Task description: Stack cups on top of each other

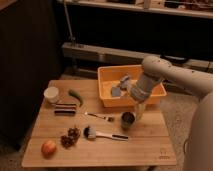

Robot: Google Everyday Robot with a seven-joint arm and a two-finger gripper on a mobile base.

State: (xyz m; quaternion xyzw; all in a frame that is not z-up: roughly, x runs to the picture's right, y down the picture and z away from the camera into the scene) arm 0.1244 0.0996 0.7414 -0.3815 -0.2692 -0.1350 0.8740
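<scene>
The fingers of the gripper are held spread and pointed downward, just right of the dark grey-black cup. The cup is seen standing upright on the wooden surface, right of centre in the frame. An orange bin is placed just behind it, and a brush is laid to its lower left.

Around the orange bin you count one of each:
- dark cup, just in front of the bin
- white round container, to its left
- green curved object
- fork
- brush
- grape cluster
- round fruit
- gripper, jaws apart, in front of the bin beside the cup
</scene>
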